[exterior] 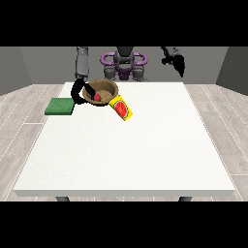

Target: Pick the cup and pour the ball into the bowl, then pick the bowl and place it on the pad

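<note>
A brown bowl (107, 88) sits tilted near the table's far left, with a red ball (97, 97) inside it. The hand at the view's left (77, 92) grips the bowl's left rim, fingers curled over it. A yellow cup (121, 108) with a red patch is tipped, leaning against the bowl's near right edge. A green pad (60, 106) lies flat at the table's left edge, just left of that hand. The hand at the view's right (177, 62) hangs raised above the far right corner, away from everything.
The white table (131, 155) stretches wide toward the camera. The robot's torso (124, 65) stands behind the far edge.
</note>
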